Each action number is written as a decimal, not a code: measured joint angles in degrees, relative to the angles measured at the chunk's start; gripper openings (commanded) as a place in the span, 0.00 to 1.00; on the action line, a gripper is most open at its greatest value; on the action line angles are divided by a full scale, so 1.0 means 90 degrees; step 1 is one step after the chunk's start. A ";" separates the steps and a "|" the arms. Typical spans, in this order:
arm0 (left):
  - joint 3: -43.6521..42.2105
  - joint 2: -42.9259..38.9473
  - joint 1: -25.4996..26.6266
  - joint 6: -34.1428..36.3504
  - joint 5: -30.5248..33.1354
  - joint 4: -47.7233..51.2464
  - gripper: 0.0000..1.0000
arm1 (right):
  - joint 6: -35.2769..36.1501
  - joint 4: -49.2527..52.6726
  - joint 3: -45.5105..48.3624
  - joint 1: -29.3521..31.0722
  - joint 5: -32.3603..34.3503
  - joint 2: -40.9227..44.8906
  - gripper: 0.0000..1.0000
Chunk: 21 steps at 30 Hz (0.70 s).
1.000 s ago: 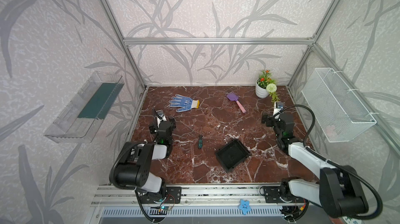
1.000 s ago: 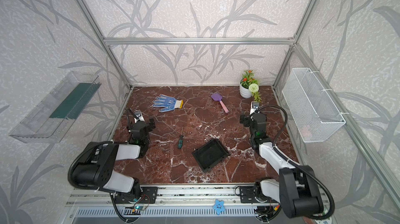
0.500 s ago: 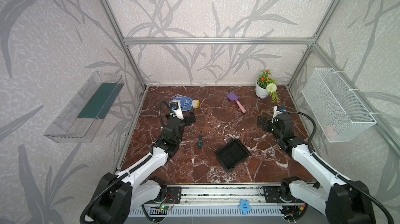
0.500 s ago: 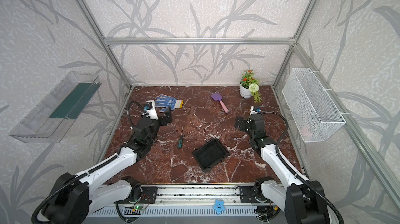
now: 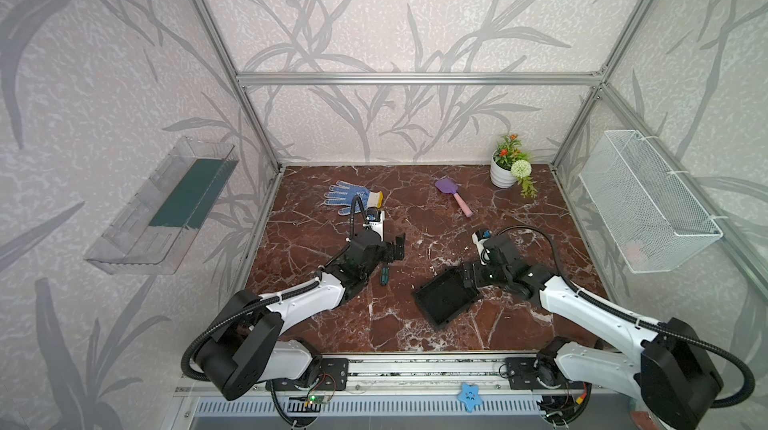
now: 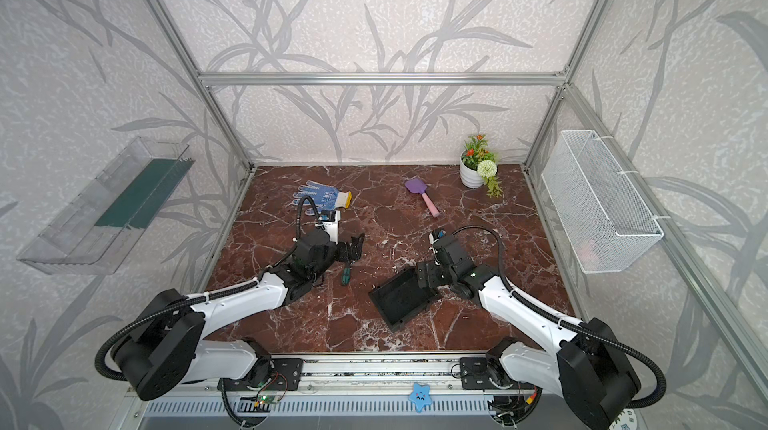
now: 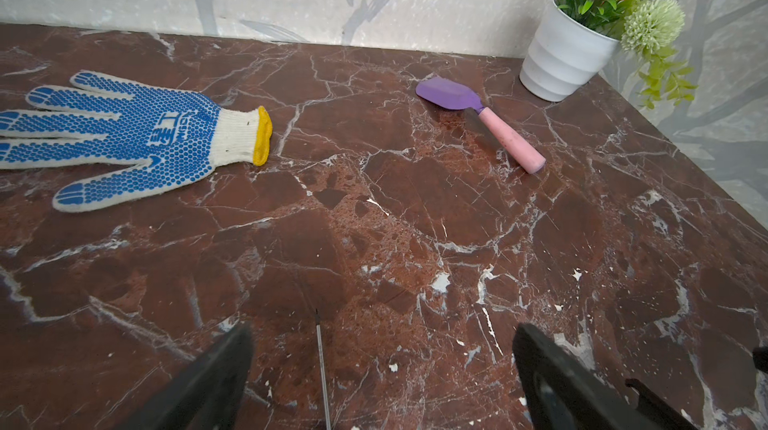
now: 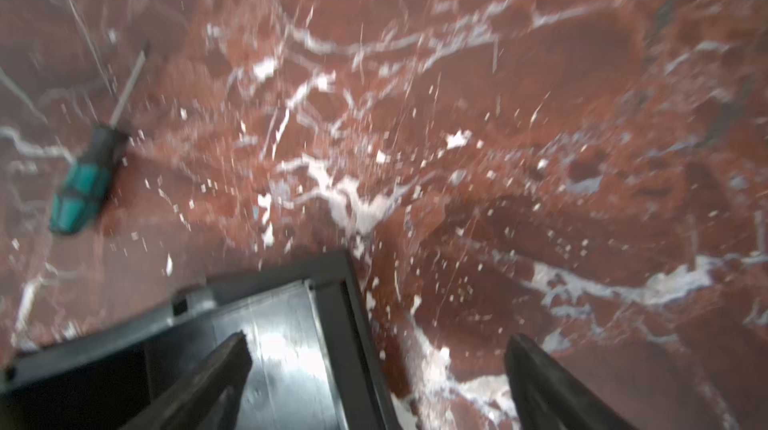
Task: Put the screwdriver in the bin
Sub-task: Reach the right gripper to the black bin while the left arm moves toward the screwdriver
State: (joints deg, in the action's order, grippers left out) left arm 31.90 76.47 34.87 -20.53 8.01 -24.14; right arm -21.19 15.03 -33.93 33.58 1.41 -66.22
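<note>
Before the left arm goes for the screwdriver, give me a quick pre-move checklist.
1. The left gripper is open: ok.
2. The screwdriver lies flat on the table, not gripped: ok.
3. Its shaft sits between the left gripper's fingers in the left wrist view: ok, though off-centre.
4. The bin is empty: ok.
5. The right gripper is clear of the bin: not ok; it is open and straddles a bin wall.
6. The right gripper is touching the bin: cannot tell.
</note>
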 measured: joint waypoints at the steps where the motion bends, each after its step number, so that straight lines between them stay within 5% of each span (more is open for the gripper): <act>1: 0.0000 0.0002 0.0000 -0.0002 0.0000 0.0012 0.99 | -0.0005 0.0036 0.0019 0.0024 -0.0019 -0.0044 0.88; 11: 0.0389 0.0124 -0.0194 -0.0597 0.0206 0.0461 0.99 | -0.0029 0.0138 -0.0039 0.0289 -0.0138 -0.0967 0.63; 21: 0.0231 0.0114 -0.0617 -0.1477 0.0002 0.0440 0.99 | -0.0316 0.0692 -0.0814 0.0328 0.0614 -0.1768 0.25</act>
State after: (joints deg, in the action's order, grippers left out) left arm 33.98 77.49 29.32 -33.82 8.03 -20.18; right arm -24.03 21.26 -41.25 36.53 6.94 -82.13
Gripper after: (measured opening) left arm 0.992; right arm 0.296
